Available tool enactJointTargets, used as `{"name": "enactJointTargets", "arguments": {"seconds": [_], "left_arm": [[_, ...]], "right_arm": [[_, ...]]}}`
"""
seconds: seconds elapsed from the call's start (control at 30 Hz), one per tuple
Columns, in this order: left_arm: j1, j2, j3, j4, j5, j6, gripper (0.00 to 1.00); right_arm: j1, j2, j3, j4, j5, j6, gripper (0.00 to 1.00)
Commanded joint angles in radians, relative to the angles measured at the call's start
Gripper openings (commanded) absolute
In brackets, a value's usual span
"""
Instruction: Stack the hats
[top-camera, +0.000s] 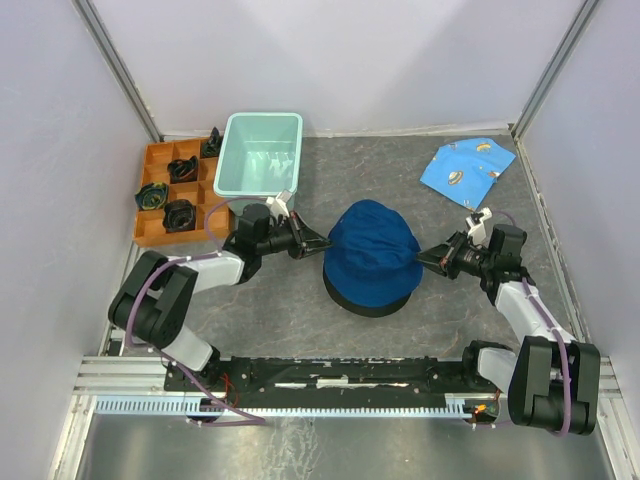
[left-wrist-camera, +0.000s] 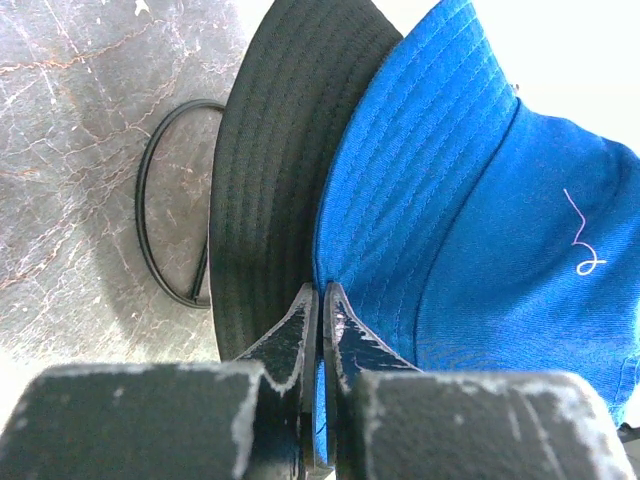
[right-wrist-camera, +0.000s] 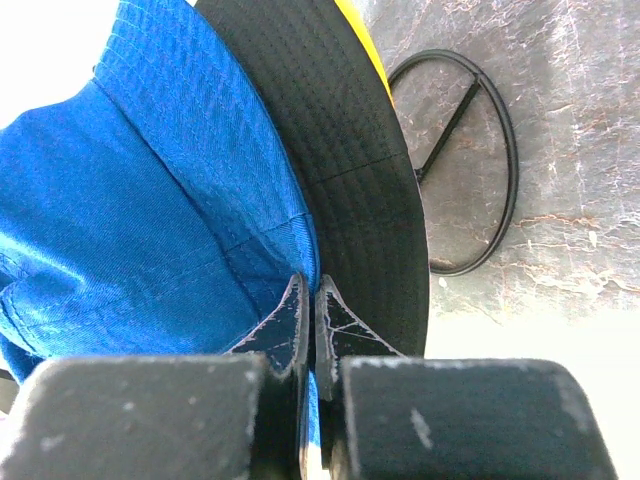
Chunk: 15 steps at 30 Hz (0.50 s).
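Note:
A blue hat (top-camera: 372, 245) sits crown-up on a black hat (top-camera: 362, 303) in the middle of the table. The black brim shows under it at the front. My left gripper (top-camera: 322, 243) is shut on the blue hat's left brim edge, and my right gripper (top-camera: 424, 260) is shut on its right brim edge. In the left wrist view the blue hat (left-wrist-camera: 480, 200) brim runs between the closed tips of the left gripper (left-wrist-camera: 322, 290), with the black hat (left-wrist-camera: 270, 150) just beneath. In the right wrist view the right gripper (right-wrist-camera: 308, 282) pinches the blue hat (right-wrist-camera: 150, 180) over the black hat (right-wrist-camera: 350, 160). A yellow hat (right-wrist-camera: 373, 58) edge peeks out below.
A mint-green tub (top-camera: 262, 152) stands at the back left beside an orange compartment tray (top-camera: 158, 232) holding small dark items. A light-blue printed cloth (top-camera: 467, 168) lies at the back right. A thin black ring (left-wrist-camera: 165, 200) lies on the table under the hats, the base of a stand.

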Motion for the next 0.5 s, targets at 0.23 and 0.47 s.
{"name": "enactJointTargets", "arguments": {"seconds": [0.23,0.47], "left_arm": [[0.009,-0.157,-0.023,-0.343,-0.084,0.098,0.41],[0.047,-0.263,-0.032,-0.412,-0.095,0.081,0.47]], "right_arm": [[-0.007,-0.06,0.002,-0.211,0.134,-0.101,0.39],[-0.008,-0.127,-0.006,-0.268,0.137,-0.101,0.5]]}}
